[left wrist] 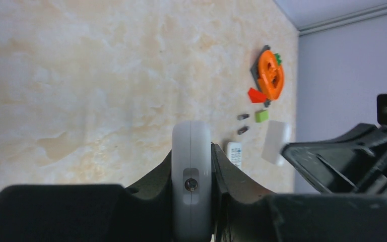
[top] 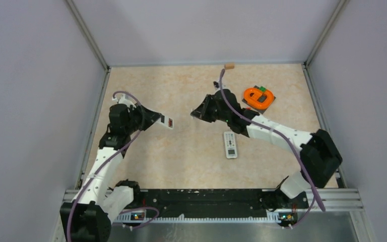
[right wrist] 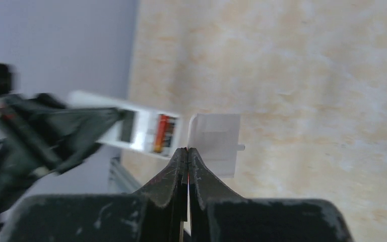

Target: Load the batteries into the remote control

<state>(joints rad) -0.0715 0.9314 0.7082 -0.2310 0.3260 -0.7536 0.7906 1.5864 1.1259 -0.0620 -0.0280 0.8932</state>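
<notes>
My left gripper is shut on a white remote control, seen edge-on and held above the table. In the right wrist view that remote shows an open compartment with a reddish battery inside. My right gripper is shut on a thin white battery cover, held just to the right of the compartment. From above, the left gripper and right gripper face each other with the remote between them. Two small dark batteries lie on the table.
A second white remote lies face up mid-table. At the back right sits an orange ring-shaped piece on a dark base, with a green block and a red block nearby. A small tan cube rests by the back wall.
</notes>
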